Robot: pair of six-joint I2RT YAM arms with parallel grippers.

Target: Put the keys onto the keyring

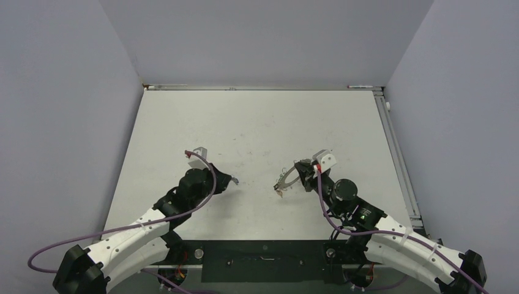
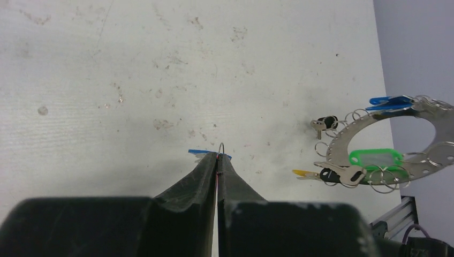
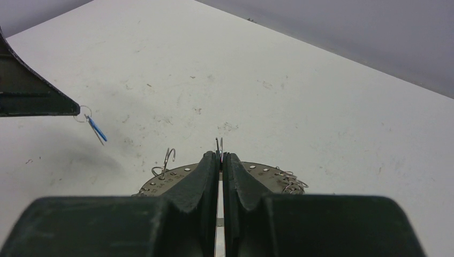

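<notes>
My left gripper point(image 2: 218, 156) is shut on the small wire loop of the loose key, whose blue tag point(image 2: 197, 152) sticks out to the left of the fingertips. In the right wrist view that key point(image 3: 98, 128) dangles below the left gripper's fingertip point(image 3: 75, 110), clear of the table. My right gripper point(image 3: 220, 155) is shut on a small wire ring at the rim of the flat grey keyring point(image 3: 262, 174) and holds it up. The keyring point(image 2: 348, 134) carries a green tag point(image 2: 375, 159), a blue tag point(image 2: 391, 101), a yellow tag point(image 2: 302, 173) and small keys. The two grippers point(image 1: 234, 180) point(image 1: 300, 174) face each other, a short gap apart.
The white table point(image 1: 257, 122) is scuffed and enclosed by grey walls on three sides. A metal rail point(image 1: 398, 159) runs along its right edge. An open wire ring point(image 3: 169, 156) stands up from the keyring's rim left of my right fingers.
</notes>
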